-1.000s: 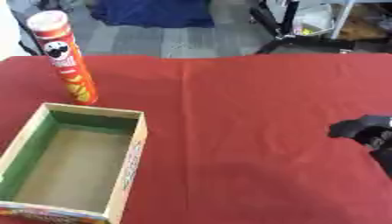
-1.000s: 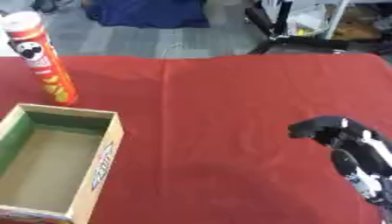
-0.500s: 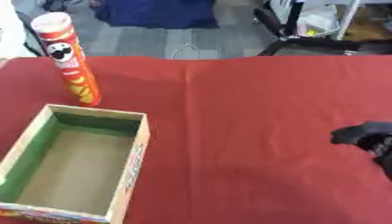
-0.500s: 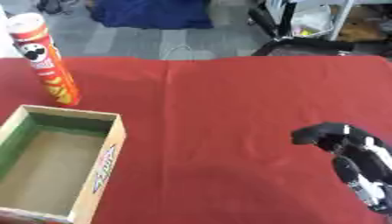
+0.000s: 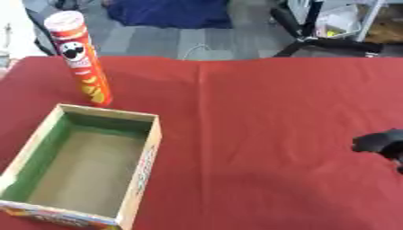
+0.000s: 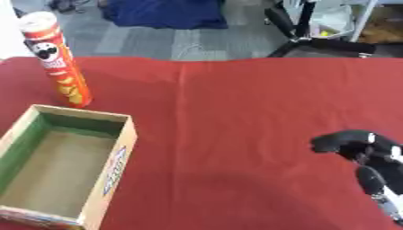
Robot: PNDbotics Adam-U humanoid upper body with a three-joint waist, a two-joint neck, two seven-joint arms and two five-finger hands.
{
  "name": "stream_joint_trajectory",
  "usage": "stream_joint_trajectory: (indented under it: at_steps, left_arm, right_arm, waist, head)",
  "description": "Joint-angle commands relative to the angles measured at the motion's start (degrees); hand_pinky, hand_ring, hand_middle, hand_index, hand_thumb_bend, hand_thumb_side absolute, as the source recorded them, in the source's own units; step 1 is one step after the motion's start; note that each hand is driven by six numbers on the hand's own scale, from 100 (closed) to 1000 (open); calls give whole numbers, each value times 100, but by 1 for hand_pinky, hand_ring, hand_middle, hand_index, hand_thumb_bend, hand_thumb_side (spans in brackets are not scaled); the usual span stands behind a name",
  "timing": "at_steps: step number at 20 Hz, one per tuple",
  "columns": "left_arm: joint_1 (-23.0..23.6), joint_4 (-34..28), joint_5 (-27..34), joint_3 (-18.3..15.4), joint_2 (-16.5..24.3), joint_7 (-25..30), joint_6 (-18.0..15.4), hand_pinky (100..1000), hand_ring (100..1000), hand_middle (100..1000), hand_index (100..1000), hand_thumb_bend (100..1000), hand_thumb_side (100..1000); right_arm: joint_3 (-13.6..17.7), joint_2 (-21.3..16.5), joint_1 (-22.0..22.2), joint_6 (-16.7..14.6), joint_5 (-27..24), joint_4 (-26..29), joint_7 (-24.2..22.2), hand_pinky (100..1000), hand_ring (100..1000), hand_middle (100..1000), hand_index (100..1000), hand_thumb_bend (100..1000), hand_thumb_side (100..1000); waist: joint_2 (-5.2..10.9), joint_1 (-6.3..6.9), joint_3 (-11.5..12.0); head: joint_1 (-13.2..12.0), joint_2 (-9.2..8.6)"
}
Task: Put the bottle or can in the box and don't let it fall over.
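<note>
A tall red chips can with a pale lid stands upright on the red tablecloth at the far left. Just in front of it lies an open cardboard box, green inside and holding nothing. My right hand, black, hovers low over the cloth at the right edge, far from both the can and the box. Its fingers are relaxed and hold nothing. The left hand shows in neither view.
The red cloth covers the whole table, with a crease down its middle. Beyond the far edge are a grey floor, a blue bundle and black stand legs.
My right hand has stayed still. The whole picture has shifted a little, so the camera moved. Can and box stay put.
</note>
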State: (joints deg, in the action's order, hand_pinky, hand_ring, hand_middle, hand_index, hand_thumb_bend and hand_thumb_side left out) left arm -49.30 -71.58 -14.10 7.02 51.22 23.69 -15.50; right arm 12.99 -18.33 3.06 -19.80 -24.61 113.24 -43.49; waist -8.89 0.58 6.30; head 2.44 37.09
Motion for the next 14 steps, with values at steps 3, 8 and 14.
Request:
stream_joint_trajectory:
  at_steps: [3,8,14]
  left_arm:
    - [-209,89,-268,56,27,104,-216,1000,986,996,955,121,1000]
    - [-384,226,-429,149,-139,272,-394,1000,986,997,956,123,1000]
    - [-614,392,-533,239,-378,451,-510,1000,986,999,956,130,1000]
  right_arm:
    - [4,-113,-21,-16,-43,135,-28,791,815,659,823,100,470]
    - [-13,-111,-10,-37,-54,135,-50,791,814,659,823,100,470]
    - [-33,-111,-8,-57,-70,135,-78,791,814,659,823,100,470]
  waist:
    - [74,7,-12]
    - [82,-19,-26]
    - [83,-44,-64]
  head:
    - [-62,-127]
    - [-71,-157]
    - [-74,-175]
